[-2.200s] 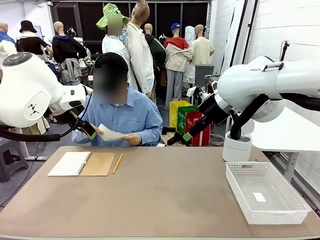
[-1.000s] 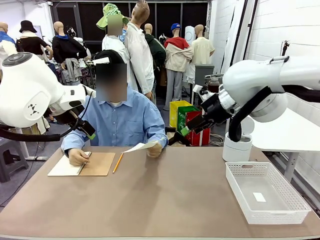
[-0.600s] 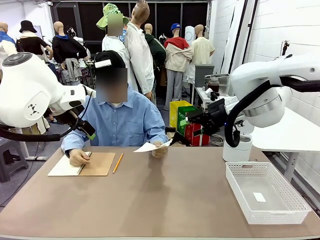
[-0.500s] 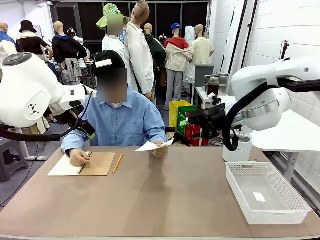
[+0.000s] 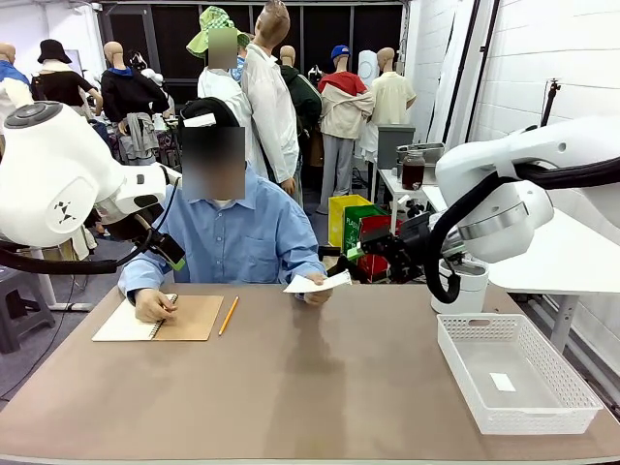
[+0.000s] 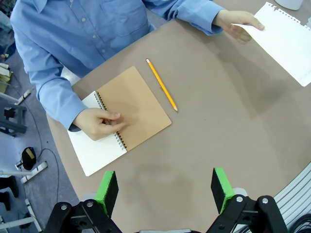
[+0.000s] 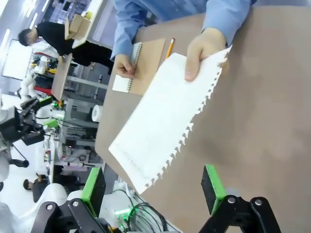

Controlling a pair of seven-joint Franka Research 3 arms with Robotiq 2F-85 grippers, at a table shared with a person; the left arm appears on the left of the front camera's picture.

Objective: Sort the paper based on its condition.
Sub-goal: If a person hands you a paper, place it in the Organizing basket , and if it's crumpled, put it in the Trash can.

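One sheet of paper (image 7: 165, 131) hangs above the table, held out by the person's hand (image 7: 204, 51). It looks thin, light and floppy, so I judge the torn, toothed free edge my best hold. My right gripper (image 7: 153, 187) and left gripper (image 6: 165, 187) are both spread, empty.

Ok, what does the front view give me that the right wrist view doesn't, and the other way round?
Front view alone: the white basket at the table's right with a tiny white scrap inside, and the left claw hanging above the table.

Right wrist view alone: the right claw open, its green pads either side of the paper's near end, and the paper's torn, perforated edge.

Both: the person's hand holding the paper out above the table, the other hand on the open notebook, and the pencil beside it.
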